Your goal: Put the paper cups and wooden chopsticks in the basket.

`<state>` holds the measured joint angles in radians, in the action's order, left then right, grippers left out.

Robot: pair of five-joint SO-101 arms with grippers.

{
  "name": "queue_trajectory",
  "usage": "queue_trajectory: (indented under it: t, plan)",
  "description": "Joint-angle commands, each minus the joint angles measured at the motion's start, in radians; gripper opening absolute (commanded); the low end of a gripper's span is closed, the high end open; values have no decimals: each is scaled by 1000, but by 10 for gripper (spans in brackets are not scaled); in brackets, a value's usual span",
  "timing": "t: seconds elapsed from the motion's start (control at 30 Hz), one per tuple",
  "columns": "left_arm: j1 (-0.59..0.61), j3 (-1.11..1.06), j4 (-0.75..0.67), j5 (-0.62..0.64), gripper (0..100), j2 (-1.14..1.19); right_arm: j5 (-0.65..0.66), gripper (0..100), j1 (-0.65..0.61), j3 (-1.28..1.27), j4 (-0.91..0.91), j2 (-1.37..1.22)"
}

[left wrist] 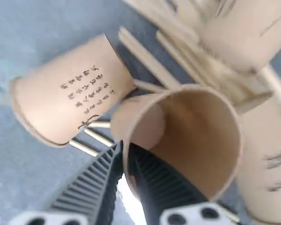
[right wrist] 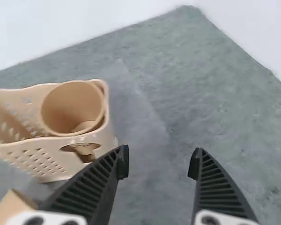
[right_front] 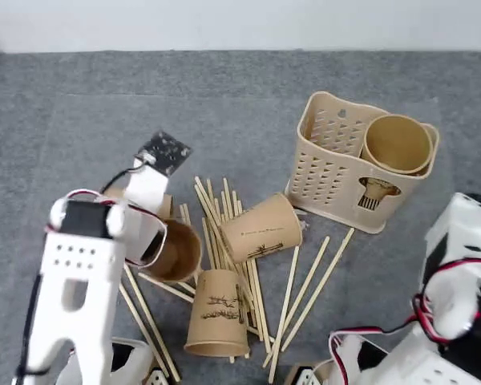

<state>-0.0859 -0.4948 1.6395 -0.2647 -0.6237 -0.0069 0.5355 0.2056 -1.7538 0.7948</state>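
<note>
My left gripper (left wrist: 126,161) is shut on the rim of a paper cup (left wrist: 192,136), one finger inside and one outside. In the high view this cup (right_front: 179,251) is upright at the left of the chopstick pile, with the left gripper (right_front: 160,242) on it. Another printed cup (left wrist: 70,96) lies right beside it. Two more cups (right_front: 262,228) (right_front: 216,314) rest on scattered wooden chopsticks (right_front: 293,293). The beige basket (right_front: 329,172) holds one cup (right_front: 397,143). My right gripper (right wrist: 159,152) hangs open and holds nothing, close to the basket (right wrist: 33,154).
A grey mat (right_front: 248,120) covers the table. The right arm (right_front: 457,273) stands at the front right, in front of the basket. A small black board is mounted on the left arm.
</note>
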Motion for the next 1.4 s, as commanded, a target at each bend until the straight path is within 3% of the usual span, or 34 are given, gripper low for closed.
queue_trajectory:
  t: [0.0, 0.3, 0.53, 0.83, 1.2, 1.37]
  plan:
    - [-57, 180, 71, 81, 13, -103, 0, 215, 76, 3, -41, 2]
    - [-265, 460, 31, 313, 12, -118, -5, 215, 183, -68, -41, 2]
    - [-428, 479, -235, 446, 12, -117, -8, 216, 274, -153, -41, 2]
    - [-621, 456, -621, 468, 12, -12, -3, 216, 403, -319, -39, 2]
    - [-700, 467, -968, 466, 12, 361, -3, 216, 403, -572, 93, 2]
    - [-692, 585, -1013, 466, 12, 505, -3, 216, 403, -647, 148, 2]
